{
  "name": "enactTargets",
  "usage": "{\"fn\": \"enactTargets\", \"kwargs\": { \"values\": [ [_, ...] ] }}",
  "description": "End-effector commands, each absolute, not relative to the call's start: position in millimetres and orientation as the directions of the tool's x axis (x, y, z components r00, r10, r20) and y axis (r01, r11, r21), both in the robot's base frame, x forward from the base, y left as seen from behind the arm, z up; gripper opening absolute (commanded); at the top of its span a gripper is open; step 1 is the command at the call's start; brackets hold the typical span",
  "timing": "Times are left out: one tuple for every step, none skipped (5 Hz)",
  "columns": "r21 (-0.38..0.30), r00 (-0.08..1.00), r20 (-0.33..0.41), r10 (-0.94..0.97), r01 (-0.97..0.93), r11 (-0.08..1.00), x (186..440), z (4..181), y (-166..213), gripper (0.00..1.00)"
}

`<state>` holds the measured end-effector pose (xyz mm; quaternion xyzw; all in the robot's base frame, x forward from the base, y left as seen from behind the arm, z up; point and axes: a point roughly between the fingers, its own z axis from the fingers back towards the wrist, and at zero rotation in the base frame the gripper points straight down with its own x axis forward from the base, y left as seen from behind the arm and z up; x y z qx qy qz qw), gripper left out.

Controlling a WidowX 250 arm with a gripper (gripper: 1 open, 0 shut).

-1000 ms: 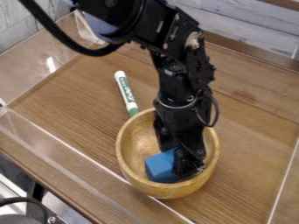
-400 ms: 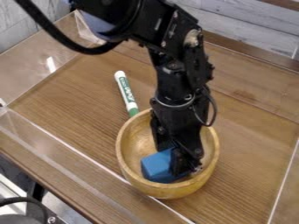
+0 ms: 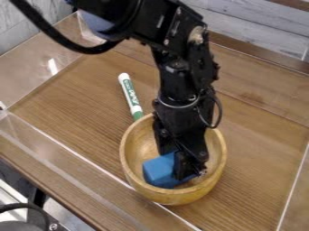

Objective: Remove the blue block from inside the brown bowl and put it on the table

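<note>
The brown bowl (image 3: 130,150) sits on the table (image 3: 72,104) near the front edge. Inside it, toward the front, lies the blue block (image 3: 157,170). My gripper (image 3: 173,166) points straight down into the bowl, its dark fingers reaching to the bowl's floor. One finger (image 3: 189,166) stands against the block's right side and the other is behind the block, so the jaws look closed on it. The block's right part is hidden by the finger.
A white-and-green marker (image 3: 129,97) lies on the table just behind and left of the bowl. A clear acrylic wall (image 3: 49,149) runs along the front and left edges. Black cables hang from the arm at the upper left.
The arm and gripper have moved a little to the left. The blue block sits a touch further left in the bowl than a second ago.
</note>
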<state>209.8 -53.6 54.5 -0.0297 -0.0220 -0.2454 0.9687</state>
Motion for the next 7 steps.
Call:
{"fn": "enactTargets", "kwargs": {
  "values": [
    [-0.025,0.879,0.117,-0.463,0.469,0.883,221.2,71.2,-52.5,0.00],
    [-0.025,0.880,0.118,-0.459,0.465,0.885,221.0,72.4,-51.4,0.00],
    [-0.025,0.883,0.116,-0.455,0.460,0.888,220.9,74.5,-50.2,0.00],
    [-0.024,0.887,0.114,-0.447,0.453,0.891,220.7,78.1,-48.8,0.00],
    [-0.024,0.891,0.114,-0.440,0.445,0.895,220.5,80.6,-47.3,0.00],
    [-0.024,0.894,0.114,-0.433,0.438,0.899,220.2,82.1,-46.0,0.00],
    [-0.024,0.898,0.115,-0.425,0.430,0.903,220.0,84.1,-44.6,0.00]
  ]
}}
